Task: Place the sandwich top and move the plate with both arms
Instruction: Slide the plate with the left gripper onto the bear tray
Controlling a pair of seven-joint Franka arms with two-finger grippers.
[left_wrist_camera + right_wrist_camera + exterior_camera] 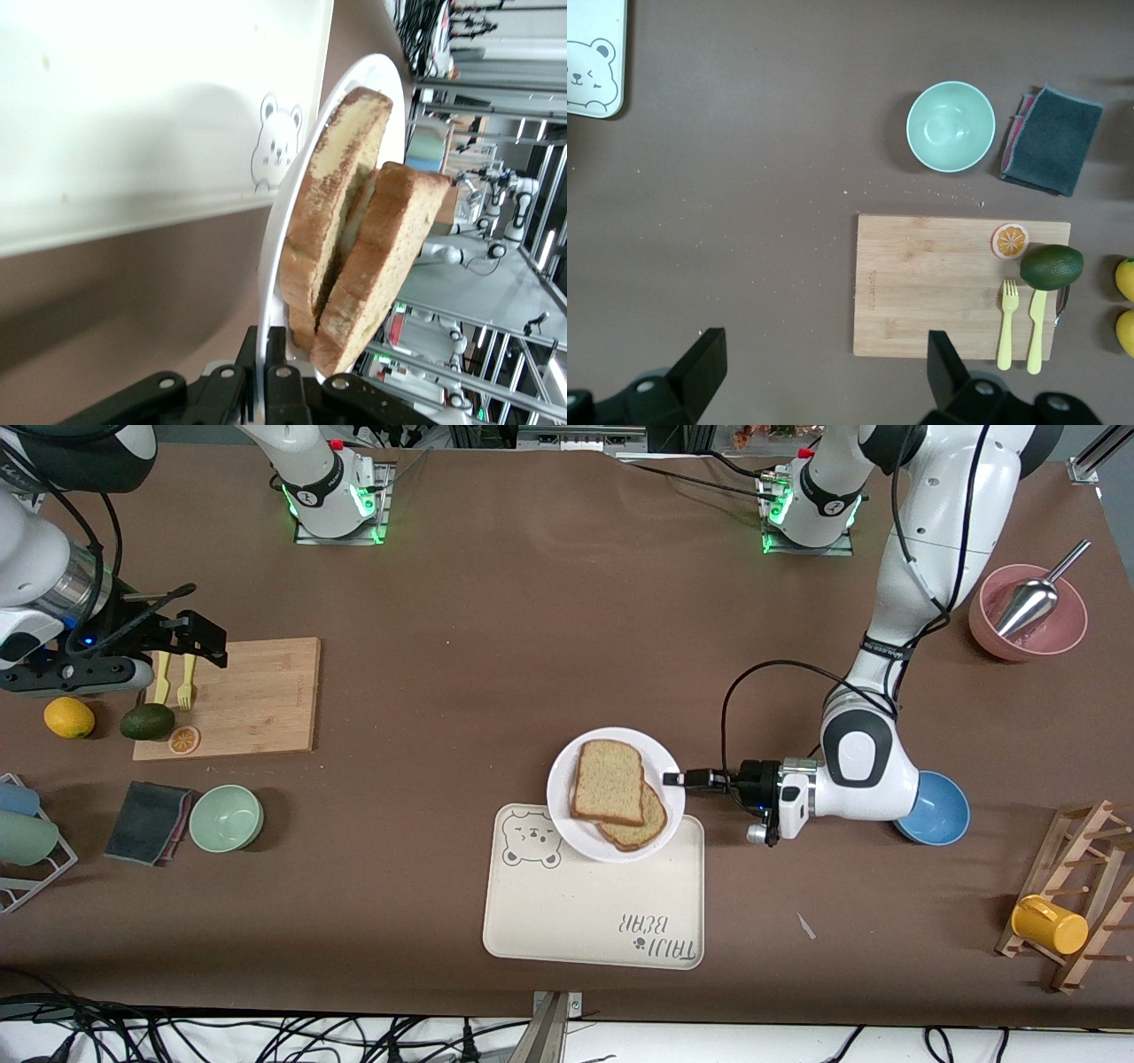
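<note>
The left gripper (pixel 678 779) pinches the plate (pixel 567 815) rim at centre frame; the sandwich top (pixel 609 781) is on. The right gripper (pixel 824 372), spread, waits at upper left, yet to grip.

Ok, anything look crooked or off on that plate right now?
The top slice sits skewed on the lower slice, not squared up. The plate overhangs the tray corner, left gripper clamped on its rim.
</note>
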